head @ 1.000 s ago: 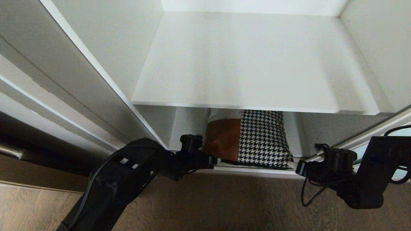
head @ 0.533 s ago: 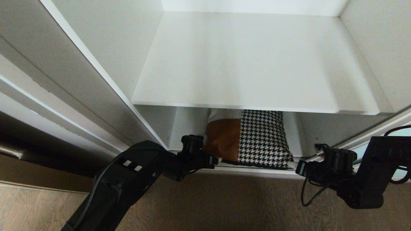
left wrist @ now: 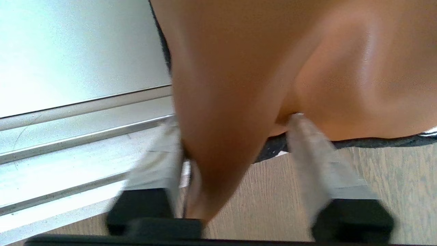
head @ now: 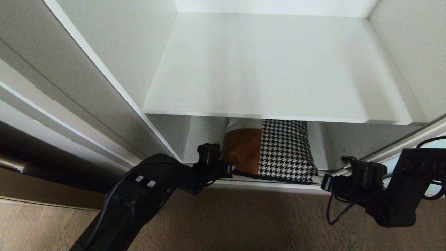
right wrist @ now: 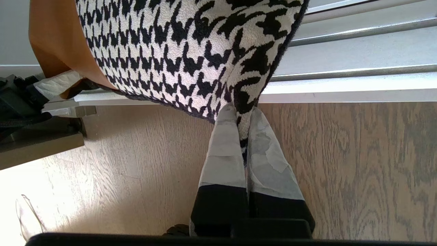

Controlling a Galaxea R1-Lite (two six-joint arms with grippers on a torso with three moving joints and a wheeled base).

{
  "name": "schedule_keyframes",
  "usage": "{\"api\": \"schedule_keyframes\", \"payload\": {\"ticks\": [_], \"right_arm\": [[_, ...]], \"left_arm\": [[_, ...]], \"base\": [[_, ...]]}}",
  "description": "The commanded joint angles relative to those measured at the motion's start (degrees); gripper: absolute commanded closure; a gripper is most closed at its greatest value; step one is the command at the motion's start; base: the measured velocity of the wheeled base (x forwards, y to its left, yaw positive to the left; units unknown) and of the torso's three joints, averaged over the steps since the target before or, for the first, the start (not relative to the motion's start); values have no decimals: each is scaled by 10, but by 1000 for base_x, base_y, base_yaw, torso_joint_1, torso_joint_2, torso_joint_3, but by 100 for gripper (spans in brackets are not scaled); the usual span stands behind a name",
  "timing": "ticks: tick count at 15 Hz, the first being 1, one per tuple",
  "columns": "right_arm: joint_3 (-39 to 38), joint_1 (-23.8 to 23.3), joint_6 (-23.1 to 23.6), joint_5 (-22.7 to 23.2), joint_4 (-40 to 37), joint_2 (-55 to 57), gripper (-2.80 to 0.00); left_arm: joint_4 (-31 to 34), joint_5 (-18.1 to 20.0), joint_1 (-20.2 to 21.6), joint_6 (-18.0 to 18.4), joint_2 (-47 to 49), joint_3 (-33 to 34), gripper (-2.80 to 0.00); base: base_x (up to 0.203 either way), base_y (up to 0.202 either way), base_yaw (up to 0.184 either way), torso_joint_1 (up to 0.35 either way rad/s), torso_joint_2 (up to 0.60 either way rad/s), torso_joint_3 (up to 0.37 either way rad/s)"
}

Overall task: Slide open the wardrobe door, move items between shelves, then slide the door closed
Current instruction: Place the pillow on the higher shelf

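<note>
With the sliding wardrobe door (head: 418,139) standing slid aside at about 3 o'clock in the head view, the square patchwork cushion of brown leather, black-and-white houndstooth and grey (head: 275,153) is lying on the lower white laminate shelf (head: 205,136), around 6 o'clock, its front edge overhanging the sill above the wooden floor (head: 244,223). The upper white laminate shelf (head: 271,66) is filling the middle of that view.

The right gripper (right wrist: 244,119) is sitting at 4 o'clock with its pale fingers pressed together on the cushion's houndstooth corner, probably to anchor that side for a two-handed lift. The left gripper (left wrist: 235,136), at about 7 o'clock, is straddling the brown leather corner with its fingers partly spread; one fingertip is denting the leather, the other is lying against the corner's far side, so a firm pinch cannot be confirmed. Taking both front corners is probably meant to keep the soft cushion level while it is being carried between shelves.
</note>
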State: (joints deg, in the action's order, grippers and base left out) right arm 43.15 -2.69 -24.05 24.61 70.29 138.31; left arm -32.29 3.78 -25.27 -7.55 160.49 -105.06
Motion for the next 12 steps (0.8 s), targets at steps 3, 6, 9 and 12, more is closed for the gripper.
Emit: {"api": "schedule_keyframes", "payload": {"ticks": [3, 6, 9, 12], "right_arm": [[0, 0, -1, 2, 4, 1, 0], [-1, 0, -1, 2, 4, 1, 0], [-5, 0, 0, 2, 5, -3, 0], [-40, 0, 0, 18, 33, -30, 0]], "left_arm": [[5, -3, 0, -18, 2, -17, 0], [10, -18, 0, -40, -3, -15, 0], [11, -17, -1, -43, -26, 28, 0], [4, -11, -11, -41, -98, 154, 0]], "base": [[0, 0, 0, 0, 0, 0], [0, 0, 0, 0, 0, 0], [0, 0, 0, 0, 0, 0], [0, 0, 0, 0, 0, 0]]}}
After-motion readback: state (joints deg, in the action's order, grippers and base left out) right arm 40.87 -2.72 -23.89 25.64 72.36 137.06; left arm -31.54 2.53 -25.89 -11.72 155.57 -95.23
